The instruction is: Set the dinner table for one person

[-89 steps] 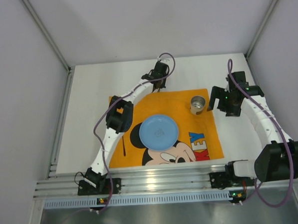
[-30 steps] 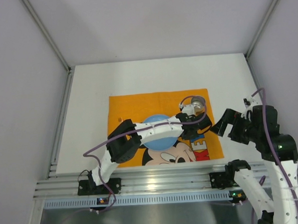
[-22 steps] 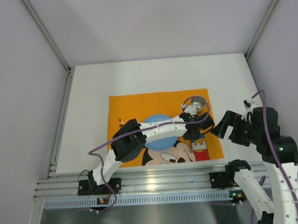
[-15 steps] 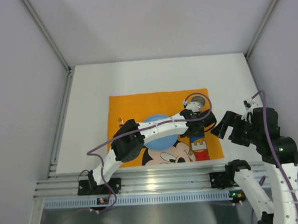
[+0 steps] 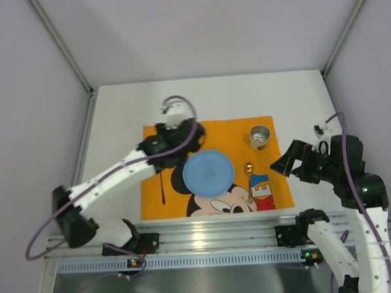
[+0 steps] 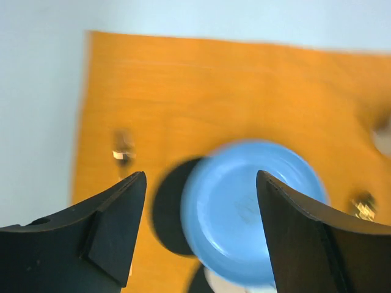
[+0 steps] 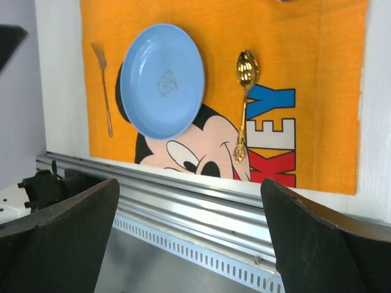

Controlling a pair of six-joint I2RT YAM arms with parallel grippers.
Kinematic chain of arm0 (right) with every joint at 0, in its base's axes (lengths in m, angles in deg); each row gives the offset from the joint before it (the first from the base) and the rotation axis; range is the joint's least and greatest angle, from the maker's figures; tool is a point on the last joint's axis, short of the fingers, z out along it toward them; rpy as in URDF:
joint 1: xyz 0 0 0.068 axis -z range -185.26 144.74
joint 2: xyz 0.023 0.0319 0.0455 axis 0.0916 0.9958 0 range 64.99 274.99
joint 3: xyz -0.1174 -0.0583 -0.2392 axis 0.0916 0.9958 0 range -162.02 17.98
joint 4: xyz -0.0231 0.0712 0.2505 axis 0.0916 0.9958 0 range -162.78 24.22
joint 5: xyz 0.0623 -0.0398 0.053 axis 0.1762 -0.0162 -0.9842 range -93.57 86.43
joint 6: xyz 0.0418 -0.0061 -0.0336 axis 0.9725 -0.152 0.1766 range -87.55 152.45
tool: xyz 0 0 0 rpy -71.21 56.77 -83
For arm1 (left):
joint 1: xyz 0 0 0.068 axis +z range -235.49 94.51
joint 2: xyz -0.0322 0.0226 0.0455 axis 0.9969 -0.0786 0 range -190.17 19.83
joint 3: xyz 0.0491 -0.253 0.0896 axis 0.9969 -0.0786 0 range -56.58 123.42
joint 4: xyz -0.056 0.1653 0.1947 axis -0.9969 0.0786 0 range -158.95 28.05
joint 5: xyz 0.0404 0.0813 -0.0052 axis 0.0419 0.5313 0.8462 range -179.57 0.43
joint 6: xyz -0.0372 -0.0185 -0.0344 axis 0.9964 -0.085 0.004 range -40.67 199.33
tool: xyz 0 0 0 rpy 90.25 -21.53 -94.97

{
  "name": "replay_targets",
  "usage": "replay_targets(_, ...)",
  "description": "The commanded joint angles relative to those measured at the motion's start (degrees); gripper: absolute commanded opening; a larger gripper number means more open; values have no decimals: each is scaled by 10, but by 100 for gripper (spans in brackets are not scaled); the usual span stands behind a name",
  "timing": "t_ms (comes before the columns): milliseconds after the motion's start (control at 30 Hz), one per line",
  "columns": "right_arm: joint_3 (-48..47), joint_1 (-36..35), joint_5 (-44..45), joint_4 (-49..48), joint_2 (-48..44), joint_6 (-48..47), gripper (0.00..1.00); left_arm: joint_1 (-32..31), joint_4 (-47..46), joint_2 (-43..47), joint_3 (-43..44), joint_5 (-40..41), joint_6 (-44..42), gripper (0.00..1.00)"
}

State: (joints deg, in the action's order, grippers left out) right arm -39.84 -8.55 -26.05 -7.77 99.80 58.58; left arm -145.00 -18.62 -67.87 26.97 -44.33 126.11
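On the white dinner table lies an orange Mickey Mouse cloth. A blue plate sits at its middle. Left of the plate is a thin fork, right of it a gold spoon, and a metal cup stands at the far right corner. My left gripper hovers open and empty over the cloth's far left, with the plate below its fingers. Off the cloth's right edge, my right gripper is raised, open and empty. Its view takes in the plate, spoon and fork.
The aluminium rail with the arm bases runs along the near edge of the table. Grey walls close in the table on the left, far and right sides. Bare white tabletop surrounds the cloth.
My left gripper opened beside the cup and plate, leaving the gold spoon on the cloth. The left arm then swung back to the cloth's far left. The right arm rose and moved toward the near edge.
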Motion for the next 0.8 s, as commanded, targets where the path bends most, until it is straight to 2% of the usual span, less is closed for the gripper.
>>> replay_targets(0, -12, -5, -49, -67, 11, 6, 100, 179, -201, 198, -207, -30, -178, 78)
replay_targets(33, -14, -6, -53, -71, 13, 6, 100, 244, -268, 245, -331, -46, -217, 77)
replay_targets(67, -14, -6, -55, -75, 16, 5, 100, 262, -354, 288, -395, -56, -259, 78)
replay_targets(100, -17, -7, -56, -83, 20, 3, 100, 277, -499, 360, -455, -69, -340, 82)
replay_targets(133, -18, -9, -56, -87, 22, 4, 100, 295, -591, 387, -564, -78, -382, 83)
replay_targets(167, -19, -11, -56, -88, 25, 2, 100, 303, -662, 407, -613, -81, -416, 85)
replay_targets(200, -25, -13, -57, -89, 32, 0, 100, 313, -789, 424, -685, -90, -480, 84)
replay_targets(233, -29, -17, -55, -89, 37, -4, 100, 338, -823, 422, -705, -127, -498, 84)
replay_targets(267, -33, -19, -54, -89, 40, -6, 100, 358, -838, 410, -714, -138, -503, 84)
replay_targets(400, -46, -26, -41, -83, 60, -15, 100, 440, -928, 273, -731, -180, -470, 84)
replay_targets(433, -47, -28, -35, -84, 62, -19, 100, 470, -979, 248, -733, -208, -452, 84)
replay_targets(533, -49, -29, -7, -89, 75, -27, 100, 507, -1057, 148, -717, -239, -434, 84)
replay_targets(700, -49, -42, 3, -120, 117, -27, 100, 540, -1089, -8, -635, -282, -435, 85)
replay_targets(733, -52, -46, -4, -122, 127, -29, 100, 556, -1125, -27, -639, -297, -440, 85)
replay_targets(767, -57, -48, -5, -125, 145, -28, 100, 568, -1104, -23, -642, -324, -420, 85)
